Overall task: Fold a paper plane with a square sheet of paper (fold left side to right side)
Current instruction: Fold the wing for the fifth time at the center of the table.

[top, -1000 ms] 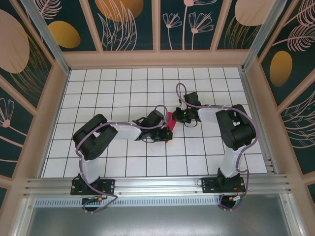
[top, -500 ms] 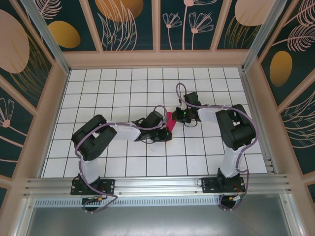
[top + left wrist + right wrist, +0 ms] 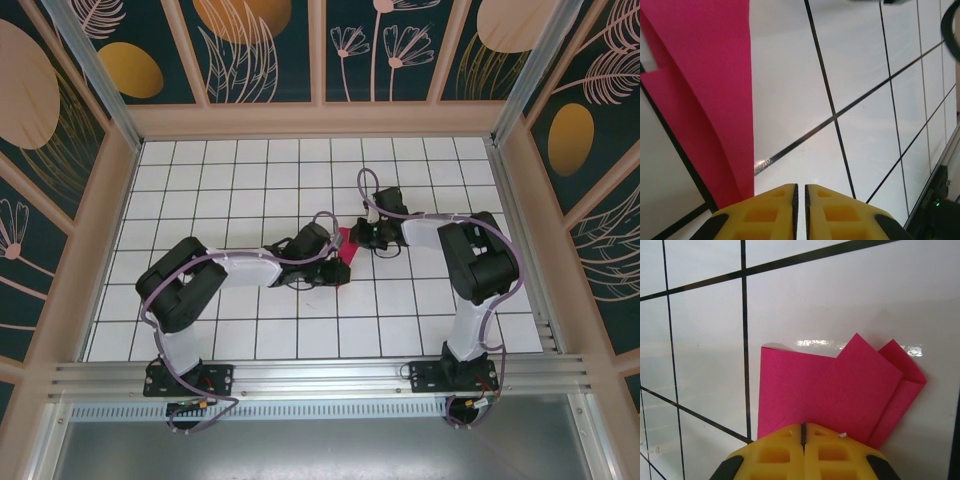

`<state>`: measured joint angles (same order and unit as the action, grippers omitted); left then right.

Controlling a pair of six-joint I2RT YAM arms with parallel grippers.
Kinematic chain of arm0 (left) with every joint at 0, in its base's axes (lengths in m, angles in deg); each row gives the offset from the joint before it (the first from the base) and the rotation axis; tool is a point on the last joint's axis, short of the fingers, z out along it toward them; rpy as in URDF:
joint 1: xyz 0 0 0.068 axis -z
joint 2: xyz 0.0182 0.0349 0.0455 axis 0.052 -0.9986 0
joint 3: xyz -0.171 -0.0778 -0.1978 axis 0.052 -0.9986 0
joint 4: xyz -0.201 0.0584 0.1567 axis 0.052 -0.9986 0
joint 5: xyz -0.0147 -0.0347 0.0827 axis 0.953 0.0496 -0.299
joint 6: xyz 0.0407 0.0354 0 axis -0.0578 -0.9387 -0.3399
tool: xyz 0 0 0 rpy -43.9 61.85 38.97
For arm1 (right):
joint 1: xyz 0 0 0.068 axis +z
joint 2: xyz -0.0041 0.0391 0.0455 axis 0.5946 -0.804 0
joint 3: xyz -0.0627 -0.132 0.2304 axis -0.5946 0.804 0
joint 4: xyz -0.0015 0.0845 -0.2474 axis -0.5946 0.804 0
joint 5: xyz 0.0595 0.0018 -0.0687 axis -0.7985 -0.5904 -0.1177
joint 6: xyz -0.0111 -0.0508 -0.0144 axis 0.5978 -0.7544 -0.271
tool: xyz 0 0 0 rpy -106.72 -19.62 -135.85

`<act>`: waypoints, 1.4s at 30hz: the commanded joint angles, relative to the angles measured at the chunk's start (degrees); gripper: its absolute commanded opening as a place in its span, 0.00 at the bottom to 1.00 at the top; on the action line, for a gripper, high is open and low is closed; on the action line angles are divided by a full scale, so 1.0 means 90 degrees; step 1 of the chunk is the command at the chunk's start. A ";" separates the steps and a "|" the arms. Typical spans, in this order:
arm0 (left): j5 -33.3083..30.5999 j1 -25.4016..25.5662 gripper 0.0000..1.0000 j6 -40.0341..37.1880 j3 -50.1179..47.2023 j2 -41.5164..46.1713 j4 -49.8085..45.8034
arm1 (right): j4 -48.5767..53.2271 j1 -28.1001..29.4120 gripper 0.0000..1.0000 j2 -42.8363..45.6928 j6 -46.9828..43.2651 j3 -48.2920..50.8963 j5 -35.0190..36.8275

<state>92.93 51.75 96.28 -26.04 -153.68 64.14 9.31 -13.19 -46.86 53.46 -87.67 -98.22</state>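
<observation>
Magenta-pink thin paper sheet (image 3: 344, 241), already folded down to a small layered shape, lies flat on the white black-gridded tabletop (image 3: 250, 180), just right of frame centre in the top view, between the two hands.

Right wrist view: the paper (image 3: 830, 385) sits centre-low, with a notched top edge and a doubled flap at its right. The right hand (image 3: 803, 427) is closed, yellow tips together, on the paper's lower edge. We read it as pinning rather than pinching, but the contact is hidden.

Left wrist view: the paper (image 3: 700, 75) fills the upper left, one layer bowing up. The left hand (image 3: 800, 189) is nearly closed, with a thin slit and nothing seen in it. It sits just beside the paper, a little above the tabletop.

Step, as we judge it: mid-fold, flattening or creasing layers; not yet a plane.

Next move probably needs the left hand to catch the raised left layer and carry it right while the right hand pins. Thin paper may slip or crease askew.
</observation>
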 commanded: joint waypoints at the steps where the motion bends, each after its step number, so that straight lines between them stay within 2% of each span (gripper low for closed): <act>1: 0.0055 0.0129 0.16 -0.0286 0.0230 -0.0023 -0.0412 | 0.0508 -0.0075 0.02 -0.0428 -0.0040 0.0080 0.0600; 8: -0.0698 0.0195 0.18 -0.0522 0.0583 -0.0125 -0.1099 | 0.0567 -0.0077 0.02 -0.0431 -0.0059 0.0073 0.0656; 26: -0.1396 0.0193 0.18 -0.0614 0.0637 -0.0260 -0.1509 | 0.0627 -0.0072 0.02 -0.0425 -0.0079 0.0075 0.0716; 33: -0.1415 0.0189 0.18 -0.0566 0.0553 -0.0101 -0.1415 | 0.0670 -0.0088 0.02 -0.0463 -0.0098 0.0076 0.0757; 42: -0.0845 0.0184 0.24 -0.0539 0.0412 0.0460 -0.0859 | 0.0612 -0.0094 0.02 -0.0469 -0.0059 0.0080 0.0661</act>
<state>83.59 53.52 91.84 -22.50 -151.36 54.30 9.57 -13.24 -47.06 53.31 -87.99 -98.11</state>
